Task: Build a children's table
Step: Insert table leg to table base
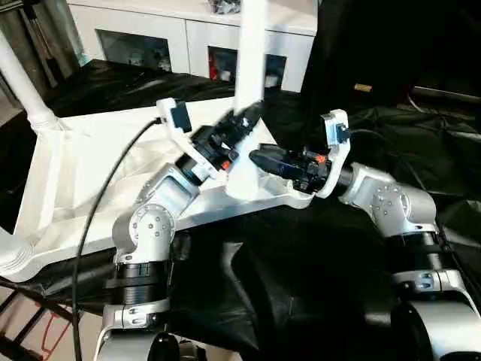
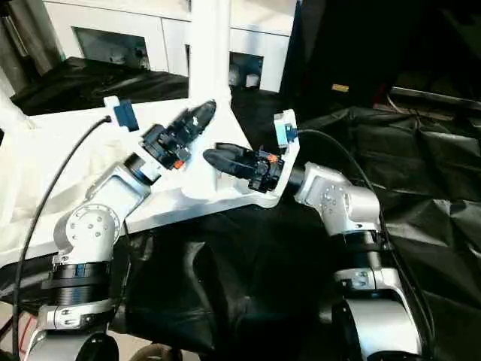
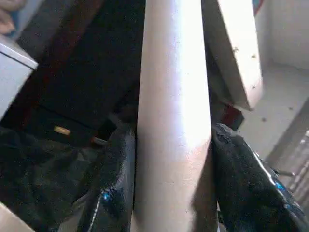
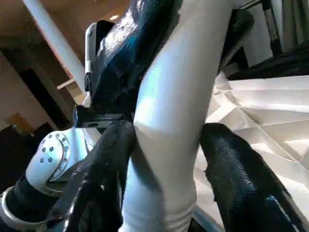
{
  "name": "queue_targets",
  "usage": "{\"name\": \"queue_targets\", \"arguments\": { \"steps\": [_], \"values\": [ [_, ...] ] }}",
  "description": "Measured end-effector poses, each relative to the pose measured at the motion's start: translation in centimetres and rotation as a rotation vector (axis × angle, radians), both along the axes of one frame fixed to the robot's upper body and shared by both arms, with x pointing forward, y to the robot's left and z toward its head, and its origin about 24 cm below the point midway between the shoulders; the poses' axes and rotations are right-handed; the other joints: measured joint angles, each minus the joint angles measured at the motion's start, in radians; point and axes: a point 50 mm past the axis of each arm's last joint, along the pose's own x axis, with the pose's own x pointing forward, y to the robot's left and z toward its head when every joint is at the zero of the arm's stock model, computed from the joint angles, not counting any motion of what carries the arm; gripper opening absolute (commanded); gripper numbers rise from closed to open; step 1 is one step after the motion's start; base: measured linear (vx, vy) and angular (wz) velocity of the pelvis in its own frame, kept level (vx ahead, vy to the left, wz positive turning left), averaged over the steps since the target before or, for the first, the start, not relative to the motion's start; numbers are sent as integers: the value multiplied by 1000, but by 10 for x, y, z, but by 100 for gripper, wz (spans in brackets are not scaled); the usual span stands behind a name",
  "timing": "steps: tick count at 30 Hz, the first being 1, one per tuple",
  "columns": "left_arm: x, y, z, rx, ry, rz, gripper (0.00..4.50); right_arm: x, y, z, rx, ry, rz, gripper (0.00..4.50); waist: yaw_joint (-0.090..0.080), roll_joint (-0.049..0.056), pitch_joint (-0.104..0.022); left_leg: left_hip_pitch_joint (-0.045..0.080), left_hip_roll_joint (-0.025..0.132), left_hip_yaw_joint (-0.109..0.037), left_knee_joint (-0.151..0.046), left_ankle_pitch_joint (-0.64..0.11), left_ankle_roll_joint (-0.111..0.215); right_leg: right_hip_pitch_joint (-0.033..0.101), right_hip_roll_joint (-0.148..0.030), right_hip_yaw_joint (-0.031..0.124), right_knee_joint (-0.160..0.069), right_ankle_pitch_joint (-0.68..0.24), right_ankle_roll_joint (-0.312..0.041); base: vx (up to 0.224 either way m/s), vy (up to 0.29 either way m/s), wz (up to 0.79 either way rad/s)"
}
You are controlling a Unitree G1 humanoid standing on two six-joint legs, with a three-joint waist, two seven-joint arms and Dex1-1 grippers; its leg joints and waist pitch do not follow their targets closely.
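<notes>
Leg point(image 1: 250, 53) upright at the near right corner socket point(image 1: 242, 184) of the upturned tabletop point(image 1: 83, 173), which lies ribs-up on black sheeting point(image 1: 301, 278). I have the left gripper point(image 3: 169, 159) clamped higher up the tube, above the right gripper, pads against both sides. The right gripper point(image 4: 164, 159) straddles the same tube lower down; on its wrist camera a finger point(image 4: 104, 164) lies against each side of the tube, so I read it as holding. Risk from here, as I judge it: with both grippers holding it, a leg not yet seated could lean if I pull the left arm away at an angle, and a sideways tug could drag the top across the slippery sheet. Long axis runs near vertical, wide end down but not yet in the socket, the rest rising out of frame. Two other legs point(image 1: 22, 83) already stand at the left-hand corners.
</notes>
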Motion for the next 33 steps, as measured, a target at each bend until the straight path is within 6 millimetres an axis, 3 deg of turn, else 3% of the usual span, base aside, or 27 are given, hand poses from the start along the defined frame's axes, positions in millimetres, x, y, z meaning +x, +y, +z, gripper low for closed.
{"name": "queue_targets", "arguments": {
  "steps": [10, 17, 22, 24, 28, 33],
  "values": [
    [-11, -6, -4, -6, -7, -165, 197, -4, 9, 2, 13, 19, 89, 279, 2, 0, 0, 0, 0, 0, 0, 2, -1, 0, 0, 0, 0, 3, 1, 0, 0, 0],
    [-13, -8, -3, -4, -20, -183, 197, -7, 7, 5, 11, 15, 119, 214, 0, 0, 0, 0, 0, 0, 0, 2, -1, 1, 0, 0, 0, 3, 2, 0, 0, 0],
    [-12, -7, -3, -5, -19, -181, 196, -7, 7, 5, 11, 18, 117, 192, 0, 0, 0, 0, 0, 0, 1, 2, -1, 1, 0, 0, 0, 4, 2, 0, 0, 0],
    [-10, -7, -4, -17, -3, -181, 252, -6, 7, 4, 11, 23, 104, 191, 1, 0, 0, 0, 0, 0, 1, 2, -1, 1, 0, 0, 0, 4, 2, 0, 0, 0],
    [-7, -8, 2, -47, -1, -163, 301, -3, 6, 7, 13, -3, 46, 188, 2, 0, 0, 0, 0, 0, 1, 2, -1, 1, 0, 0, 0, 4, 2, 0, 0, 0],
    [5, 1, 15, 8, -51, -70, 313, 2, 4, 3, -59, -19, -44, 187, 0, 0, 0, 0, 1, -1, 1, 3, -2, 1, 0, 0, 0, 6, 6, 0, 0, 0]
  ]
}}
